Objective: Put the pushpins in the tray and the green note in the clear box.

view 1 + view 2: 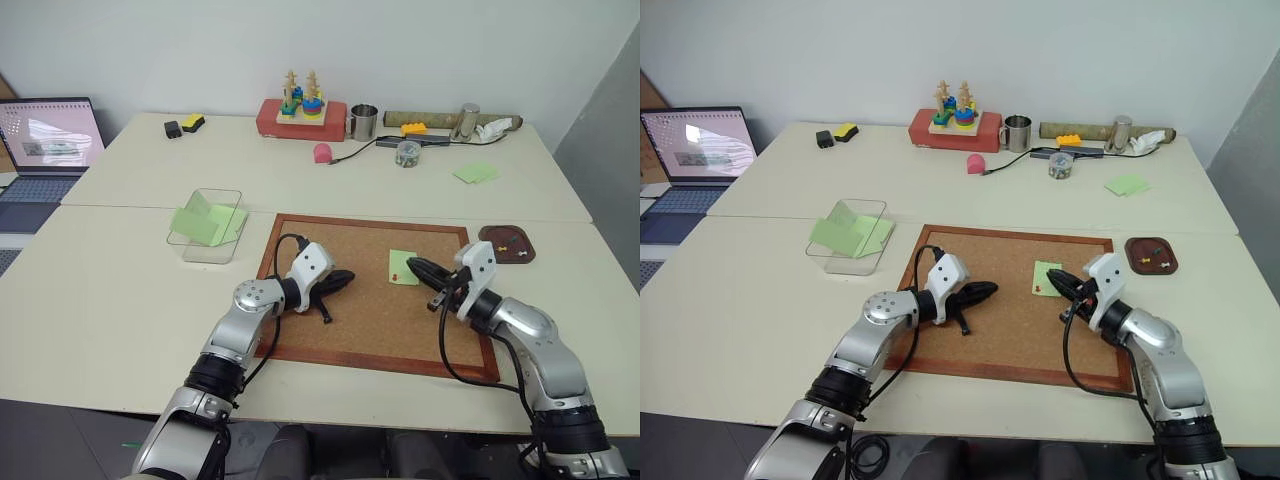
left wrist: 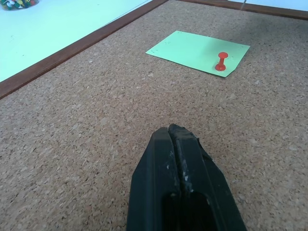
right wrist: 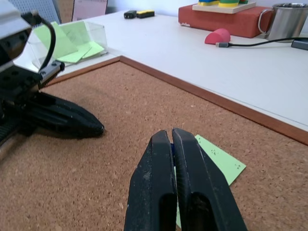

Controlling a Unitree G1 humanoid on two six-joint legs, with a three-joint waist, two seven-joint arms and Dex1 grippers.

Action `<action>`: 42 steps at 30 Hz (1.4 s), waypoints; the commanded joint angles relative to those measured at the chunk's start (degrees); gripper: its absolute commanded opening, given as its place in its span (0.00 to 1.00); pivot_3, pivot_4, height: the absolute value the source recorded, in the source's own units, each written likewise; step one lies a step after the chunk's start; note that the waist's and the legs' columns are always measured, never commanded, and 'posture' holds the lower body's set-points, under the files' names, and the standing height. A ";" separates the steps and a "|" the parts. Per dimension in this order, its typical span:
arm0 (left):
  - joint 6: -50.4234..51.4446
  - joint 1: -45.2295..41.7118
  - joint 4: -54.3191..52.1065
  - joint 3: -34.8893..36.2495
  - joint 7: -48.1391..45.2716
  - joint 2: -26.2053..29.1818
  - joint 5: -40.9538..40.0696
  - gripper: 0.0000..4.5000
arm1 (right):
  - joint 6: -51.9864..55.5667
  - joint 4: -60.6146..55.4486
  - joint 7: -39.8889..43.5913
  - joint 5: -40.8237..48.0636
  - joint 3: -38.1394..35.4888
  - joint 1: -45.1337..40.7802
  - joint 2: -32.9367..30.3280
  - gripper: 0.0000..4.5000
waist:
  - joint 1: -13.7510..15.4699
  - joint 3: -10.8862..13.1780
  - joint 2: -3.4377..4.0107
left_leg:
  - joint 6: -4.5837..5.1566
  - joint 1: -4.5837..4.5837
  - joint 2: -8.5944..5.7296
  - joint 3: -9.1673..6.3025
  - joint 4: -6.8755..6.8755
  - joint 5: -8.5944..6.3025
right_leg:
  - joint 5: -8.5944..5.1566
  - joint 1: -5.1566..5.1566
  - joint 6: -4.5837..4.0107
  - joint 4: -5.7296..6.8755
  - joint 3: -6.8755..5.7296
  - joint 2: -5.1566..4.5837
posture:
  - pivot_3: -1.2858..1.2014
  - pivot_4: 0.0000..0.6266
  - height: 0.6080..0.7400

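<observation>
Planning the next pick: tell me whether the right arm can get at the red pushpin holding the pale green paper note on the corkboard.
Probably yes. The right claw hovers shut just beside the pale green paper note, and nothing lies between it and the red pushpin; the left claw sits well aside.

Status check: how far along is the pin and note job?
Done: a few pushpins lie in the tray; green slips sit in the clear box. In hand: right gripper, fingers shut, by the green note on the corkboard; a held pin I cannot make out. Left: the red pushpin in that note, then the note itself.
</observation>
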 commanded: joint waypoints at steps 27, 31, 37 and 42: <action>1.39 0.59 3.91 -1.31 1.06 0.09 2.10 0.00 | -7.10 28.49 -29.37 -12.24 -14.15 -15.35 -0.18 0.05 | 0.03 -0.01 0.01 | 0.01 0.01 -0.03 0.06 -0.03 0.01 | 0.01 0.02 0.00 -0.03 0.05 -0.03 | 0.52 0.24 1.00; 1.64 0.95 3.42 -1.21 1.15 0.25 2.05 0.00 | -7.73 29.65 -29.15 -11.86 -14.51 -15.74 -0.04 0.26 | 0.00 -0.01 0.02 | 0.01 0.01 -0.03 0.07 -0.03 0.01 | 0.01 0.01 -0.01 -0.02 0.06 -0.02 | 0.52 0.24 1.00; 1.86 1.23 3.03 -1.21 1.20 0.32 2.04 0.00 | -8.59 27.84 -28.22 -10.76 -14.97 -15.04 -0.21 0.56 | -0.02 -0.01 0.02 | 0.01 0.01 -0.03 0.07 -0.03 0.01 | 0.01 0.01 -0.01 -0.02 0.05 -0.02 | 0.52 0.24 1.00; 1.71 1.16 3.26 -1.29 1.20 0.22 2.09 0.00 | -8.72 22.83 -25.31 -8.57 -15.48 -13.52 -1.05 0.78 | -0.05 -0.01 0.02 | 0.01 0.00 -0.03 0.07 -0.04 0.01 | 0.01 0.00 0.00 -0.03 0.06 -0.02 | 0.52 0.24 1.00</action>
